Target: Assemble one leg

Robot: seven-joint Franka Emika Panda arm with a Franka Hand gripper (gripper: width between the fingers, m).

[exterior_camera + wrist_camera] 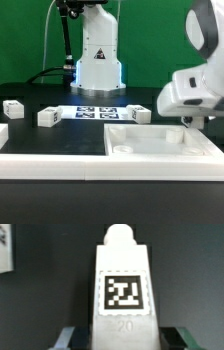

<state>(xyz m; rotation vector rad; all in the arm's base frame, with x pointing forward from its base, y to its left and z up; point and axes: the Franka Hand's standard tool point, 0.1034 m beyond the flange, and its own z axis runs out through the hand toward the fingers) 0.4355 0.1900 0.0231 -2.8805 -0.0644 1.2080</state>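
Observation:
In the wrist view, my gripper (121,338) holds a leg (122,277) between its two fingers (72,338). The leg is a white post with a black-and-white square tag, the number 20 below it and a rounded peg at its far end. The jaws stand close against its two sides. In the exterior view my gripper (192,117) is low at the table on the right, behind the far rim of the white tray-like part (203,149). The held leg shows above that rim. Three more legs (46,117) lie on the table.
One loose leg (140,113) lies just left of my hand, another (12,108) at the exterior view's far left. The marker board (95,110) lies flat mid-table before the arm's base (98,65). A long white rail (60,163) runs along the front. A white part (5,249) shows at the wrist view's edge.

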